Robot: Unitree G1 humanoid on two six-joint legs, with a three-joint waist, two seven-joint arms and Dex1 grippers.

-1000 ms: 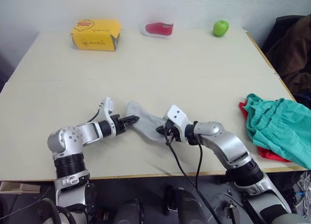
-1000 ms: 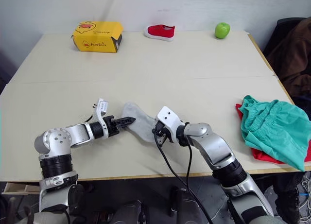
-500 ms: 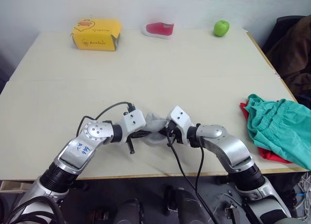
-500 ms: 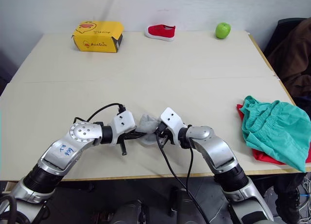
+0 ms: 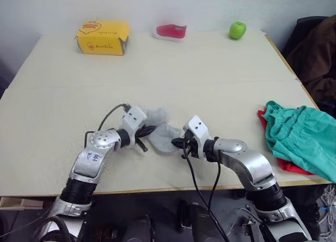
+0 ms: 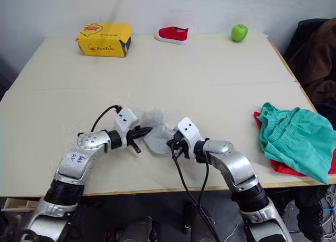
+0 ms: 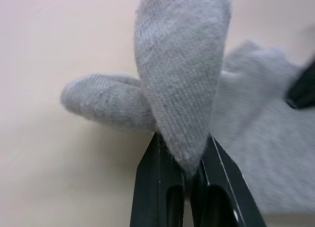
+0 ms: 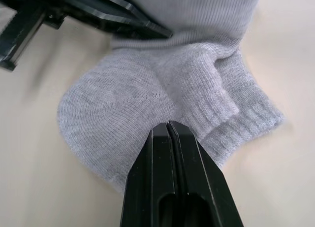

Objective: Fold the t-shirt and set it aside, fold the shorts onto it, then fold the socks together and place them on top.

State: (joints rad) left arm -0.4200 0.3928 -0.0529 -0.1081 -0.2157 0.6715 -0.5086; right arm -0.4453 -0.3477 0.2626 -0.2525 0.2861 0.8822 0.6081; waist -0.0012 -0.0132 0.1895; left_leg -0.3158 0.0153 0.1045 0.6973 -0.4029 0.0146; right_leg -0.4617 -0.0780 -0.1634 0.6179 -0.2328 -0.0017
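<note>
The light grey socks (image 5: 160,130) lie bunched and folded near the table's front edge, between my two grippers. My left gripper (image 5: 145,131) is shut on a raised fold of the socks (image 7: 182,64), and its fingers (image 7: 156,178) pinch the cloth. From the other side, my right gripper (image 5: 178,144) is shut at the edge of the socks (image 8: 147,84). The teal-green shorts (image 5: 300,138) lie crumpled at the table's right edge on top of the red t-shirt (image 5: 287,166), which is mostly hidden beneath them.
At the back of the table (image 5: 210,79) stand a yellow box (image 5: 102,37), a small red shoe (image 5: 170,31) and a green apple (image 5: 237,30). Dark clothing (image 5: 315,53) hangs beyond the right edge. Black cables trail from both wrists.
The socks lay stretched flat between the grippers. My left gripper swung its end over toward the right gripper, then drew back a little, leaving the socks doubled and bunched.
</note>
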